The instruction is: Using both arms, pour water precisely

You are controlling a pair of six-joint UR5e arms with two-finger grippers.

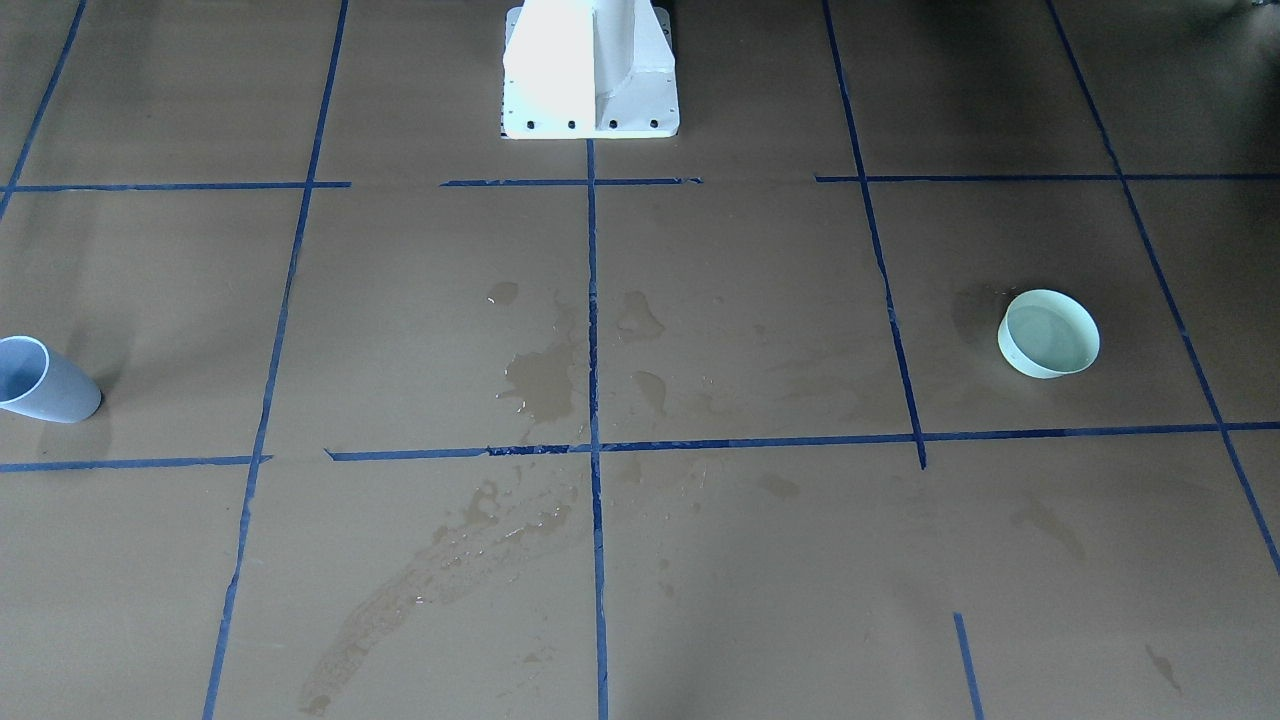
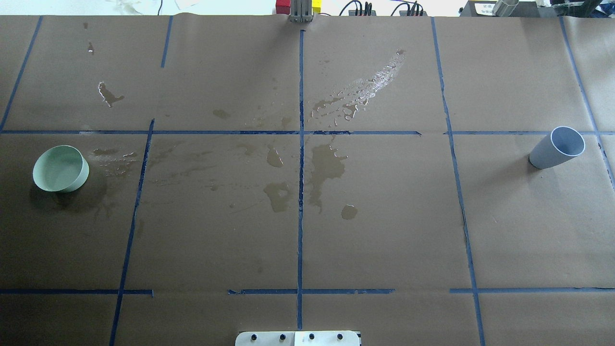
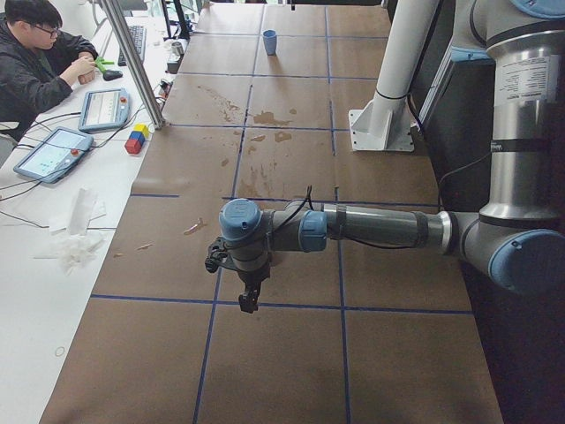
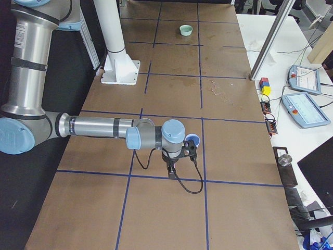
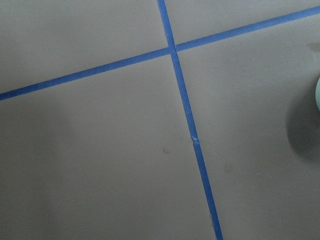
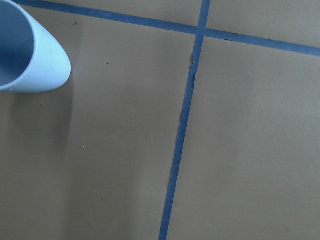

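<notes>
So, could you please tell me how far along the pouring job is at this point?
Done: nothing visible; the blue cup and green bowl stand ungrasped at opposite ends of the table, with wet blotches between them. In hand: the right gripper hangs low near the cup, the left gripper low near the bowl. Left: grasping both, bringing them together and pouring.

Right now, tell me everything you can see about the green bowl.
The bowl is pale mint green, round and shallow, with low straight walls and a thin rim; it looks like plastic. It stands upright on the brown paper on the robot's left side, inside a square of blue tape, and casts a shadow. It seems to hold clear water, though that is hard to tell. Damp blotches lie beside it. Only the paper touches it.
</notes>
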